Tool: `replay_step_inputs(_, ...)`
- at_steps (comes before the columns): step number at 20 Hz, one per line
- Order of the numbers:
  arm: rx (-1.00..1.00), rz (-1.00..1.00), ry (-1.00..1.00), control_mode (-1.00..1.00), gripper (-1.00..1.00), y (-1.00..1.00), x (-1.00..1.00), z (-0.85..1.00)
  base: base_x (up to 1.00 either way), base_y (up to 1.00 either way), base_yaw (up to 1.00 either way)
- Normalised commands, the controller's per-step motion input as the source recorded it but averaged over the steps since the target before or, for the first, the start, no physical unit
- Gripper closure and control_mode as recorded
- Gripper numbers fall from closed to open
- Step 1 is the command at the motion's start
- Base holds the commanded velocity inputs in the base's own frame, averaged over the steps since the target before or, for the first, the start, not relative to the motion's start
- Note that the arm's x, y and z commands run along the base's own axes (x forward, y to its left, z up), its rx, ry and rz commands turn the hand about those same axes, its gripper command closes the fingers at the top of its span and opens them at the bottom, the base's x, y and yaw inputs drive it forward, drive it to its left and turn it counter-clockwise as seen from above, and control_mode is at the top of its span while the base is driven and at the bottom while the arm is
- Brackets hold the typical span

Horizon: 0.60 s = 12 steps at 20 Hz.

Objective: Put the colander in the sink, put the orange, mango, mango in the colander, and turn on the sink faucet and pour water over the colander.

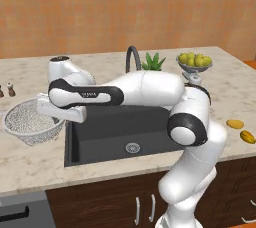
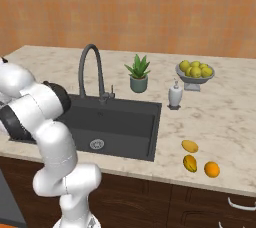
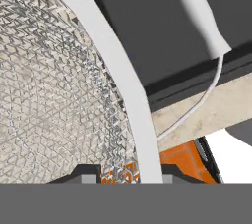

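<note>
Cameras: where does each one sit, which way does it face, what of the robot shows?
Left base view: behind the arm's left, looking forward and down over sink and colander; arm crosses the frame.
Right base view: behind the arm's right, facing the sink faucet, mangos, orange; arm at lower left.
Hand view: on the hand, along the jaws, shut on the colander rim.
Shared: base views both show sink, faucet, fruit bowl.
</note>
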Motion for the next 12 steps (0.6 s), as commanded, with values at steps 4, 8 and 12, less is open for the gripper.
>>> replay_step_inputs(4,0.15,0.00,0.00,-1.00,1.00,-0.85,-0.49,0.23,0.00,0.00,0.00)
replay_step_inputs(8,0.13,0.00,0.00,-1.00,1.00,-0.85,-0.43,0.16,0.00,0.00,0.00)
replay_step_inputs(12,0.13,0.00,0.00,-1.00,1.00,-0.86,-0.45,0.17,0.00,0.00,0.00)
